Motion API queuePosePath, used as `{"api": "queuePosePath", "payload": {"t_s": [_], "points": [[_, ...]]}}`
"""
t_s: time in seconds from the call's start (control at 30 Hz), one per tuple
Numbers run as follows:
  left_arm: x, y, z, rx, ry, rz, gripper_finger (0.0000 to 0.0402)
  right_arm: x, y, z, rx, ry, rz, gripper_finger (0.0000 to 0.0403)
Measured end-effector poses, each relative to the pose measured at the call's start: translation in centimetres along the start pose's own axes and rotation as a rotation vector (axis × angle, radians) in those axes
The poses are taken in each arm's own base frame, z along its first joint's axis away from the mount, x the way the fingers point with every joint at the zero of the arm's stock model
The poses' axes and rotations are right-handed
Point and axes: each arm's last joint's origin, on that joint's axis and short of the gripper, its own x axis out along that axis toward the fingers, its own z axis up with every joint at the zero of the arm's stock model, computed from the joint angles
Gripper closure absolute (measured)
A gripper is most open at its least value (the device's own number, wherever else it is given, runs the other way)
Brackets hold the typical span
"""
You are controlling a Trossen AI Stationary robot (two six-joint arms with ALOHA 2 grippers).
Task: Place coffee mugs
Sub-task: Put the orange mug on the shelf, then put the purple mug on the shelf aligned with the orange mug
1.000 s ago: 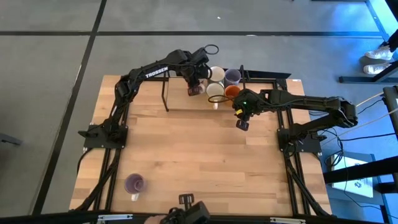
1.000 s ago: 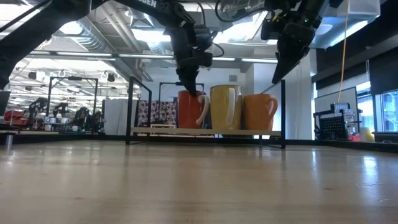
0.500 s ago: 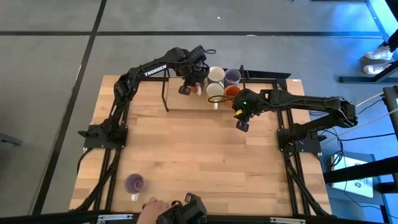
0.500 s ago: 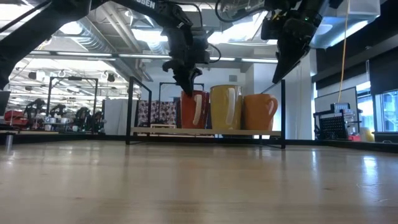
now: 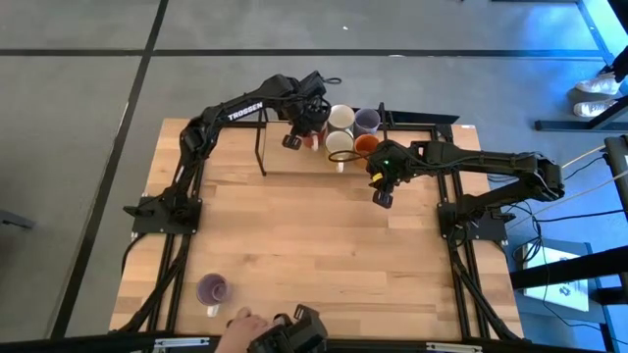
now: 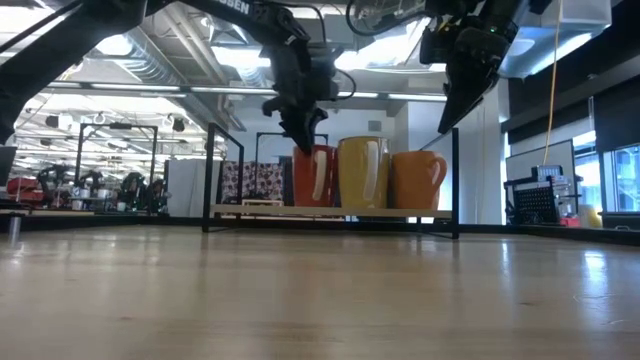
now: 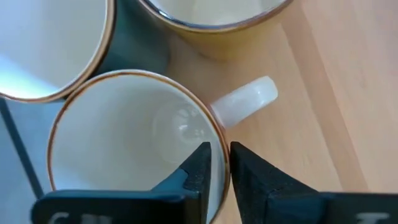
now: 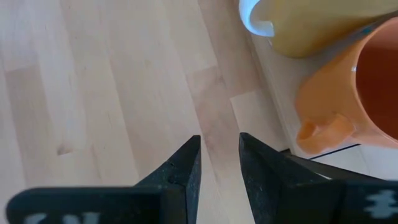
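Note:
Five mugs stand on their bases on a low black-framed shelf (image 5: pixel 412 126) at the table's far edge. They are a white one (image 5: pixel 340 117), a lavender one (image 5: pixel 367 120), a yellow one (image 5: pixel 339 144), an orange one (image 5: pixel 365 145) and a red mug with a white inside (image 6: pixel 313 176). My left gripper (image 5: pixel 302 137) is opening at that red mug (image 7: pixel 124 143). A dark purple mug (image 5: pixel 212 288) stands alone near the near-left corner. My right gripper (image 5: pixel 381 192) hovers above the table, just on the near side of the orange mug (image 8: pixel 348 93). It is narrowly open and holds nothing. My left gripper is at the red mug's rim (image 7: pixel 219 140) right beside the white handle (image 7: pixel 245 102), one finger inside (image 7: pixel 199 165) and one outside (image 7: pixel 245 168). It comes from above, slanting down. The mug stands upright on the shelf next to the yellow mug (image 6: pixel 363 172).
The shelf's thin black uprights (image 6: pixel 207 175) and top bars stand around the mugs. A person's hand (image 5: pixel 240 328) shows at the table's near edge beside a camera mount. Bare wooden tabletop (image 5: pixel 314 235) stretches across the middle.
My left gripper has tipped, its wrist swinging toward the table's left, and has begun to open at the rim. The red mug has slid slightly toward the yellow mug. A person's hand has come into view at the near edge.

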Motion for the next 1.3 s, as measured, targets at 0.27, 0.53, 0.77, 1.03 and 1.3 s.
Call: {"api": "queuePosePath", "payload": {"t_s": [0.27, 0.53, 0.77, 1.03, 1.3], "points": [[0.1, 0.1, 0.6, 0.009, 0.029, 0.077, 0.0314, 0.0, 0.0, 0.0, 0.0, 0.0, 0.0, 0.0306], [0.0, -0.2, 0.9, -0.024, 0.058, 0.095, 0.0302, 0.0, 0.0, 0.0, 0.0, 0.0, 0.0, 0.0306], [-1.0, -0.8, 1.9, -0.032, 0.064, 0.111, 0.0302, 0.0, 0.0, 0.1, 0.0, -0.005, 0.008, 0.0306], [-3.3, -0.6, 2.8, -0.082, 0.027, 0.156, 0.0302, 0.0, 0.0, 0.1, 0.0, -0.007, 0.008, 0.0306], [-9.1, -2.9, 4.0, -0.241, -0.091, 0.123, 0.0301, 0.0, 0.1, 0.1, 0.009, -0.004, 0.037, 0.0306]]}}
